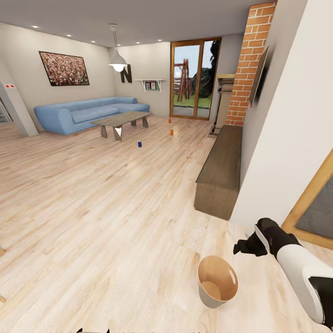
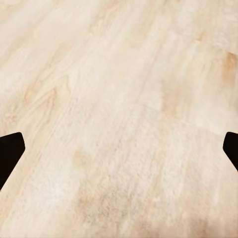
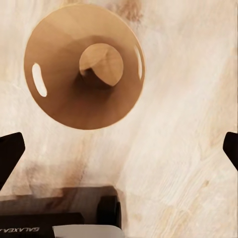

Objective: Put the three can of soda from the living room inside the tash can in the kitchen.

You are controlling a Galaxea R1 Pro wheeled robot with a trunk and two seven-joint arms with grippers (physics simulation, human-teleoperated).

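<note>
While the trash can [image 1: 217,281] stands upright on the pale floor [image 1: 92,222] just ahead of your base, all three soda cans are still well across the living room: the dark blue can [image 1: 139,144] on the planks just in front of the coffee table [image 1: 121,119], one orange can [image 1: 171,132] further toward the glass doors [image 1: 194,78], and what looks like the second orange can [image 1: 169,120] beyond it, though at this range it is only a speck. Nothing lies inside the bin; the right wrist view looks straight down its copper-brown mouth [image 3: 84,67] and finds it empty.

Your right gripper [image 1: 244,246] hangs just beside and above the bin, jaws spread wide and holding nothing. The left gripper [image 2: 119,148] is likewise wide and empty, pointed at bare floor.

Since the bin sits at your feet, I'd judge you are using it as a landmark before driving out. The blue can is nearest, so take it first.
</note>
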